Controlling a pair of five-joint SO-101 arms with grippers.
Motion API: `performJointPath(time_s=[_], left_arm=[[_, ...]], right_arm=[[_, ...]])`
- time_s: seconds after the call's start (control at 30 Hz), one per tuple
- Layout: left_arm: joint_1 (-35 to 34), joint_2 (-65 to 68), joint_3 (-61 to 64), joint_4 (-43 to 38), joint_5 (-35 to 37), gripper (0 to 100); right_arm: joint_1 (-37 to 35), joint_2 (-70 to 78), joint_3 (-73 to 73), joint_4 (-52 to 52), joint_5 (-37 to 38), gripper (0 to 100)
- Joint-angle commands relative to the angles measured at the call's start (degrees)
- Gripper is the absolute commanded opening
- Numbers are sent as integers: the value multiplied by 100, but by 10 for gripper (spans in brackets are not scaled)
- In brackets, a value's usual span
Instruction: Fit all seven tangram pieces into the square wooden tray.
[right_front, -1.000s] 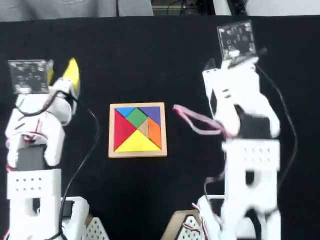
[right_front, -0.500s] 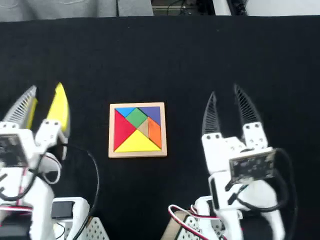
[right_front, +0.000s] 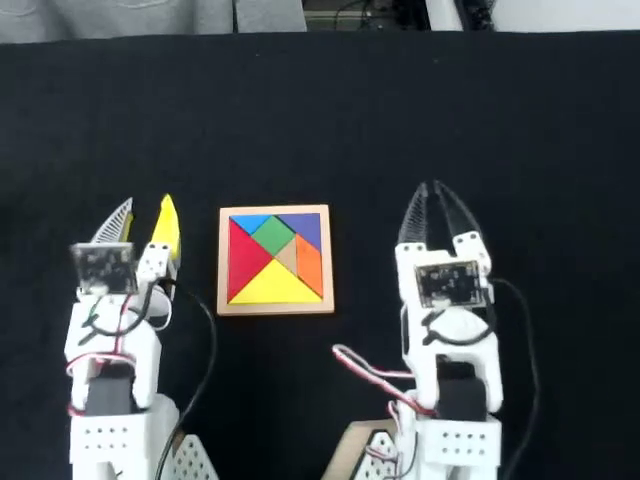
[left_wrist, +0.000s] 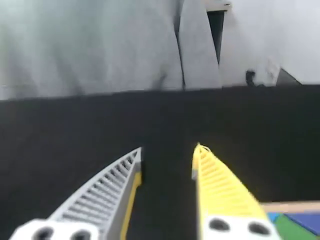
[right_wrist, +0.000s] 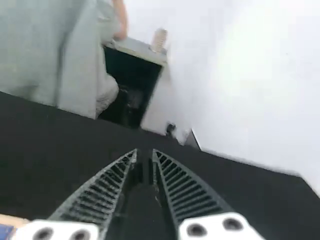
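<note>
L claw (right_front: 146, 212) part open, empty. R claw (right_front: 432, 198) closed to a sliver, empty. Tray (right_front: 275, 309) lies btwn them, just beside L claw's yellow finger, all 7 pieces (right_front: 275, 258) seated. Task looks done; next prob just park arms.

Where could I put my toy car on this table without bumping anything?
The wide black stretch of table beyond the tray is bare. Another bare strip lies between the tray and the right gripper. It is tight between the tray and the left gripper, and crowded by the arm bases and cables.
</note>
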Motion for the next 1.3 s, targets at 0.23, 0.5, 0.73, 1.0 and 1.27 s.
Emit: performJointPath(time_s=[0.23, 0.5, 0.73, 1.0, 1.27], left_arm=[[31, 1495, 145, -255, -18, 177], [-268, 1512, -163, 756, -9, 173], [-268, -35, -620, 2040, 756, 177], [-215, -229, 110, 1459, 774, 178], [716, 158, 145, 2127, -70, 173]], right_arm=[[360, -382, 251, 624, -923, 40], [352, -391, 48, 668, -967, 40], [79, -391, 215, 659, -976, 40], [-422, -391, 251, 870, -976, 40], [-422, -382, 251, 1081, -976, 40]])
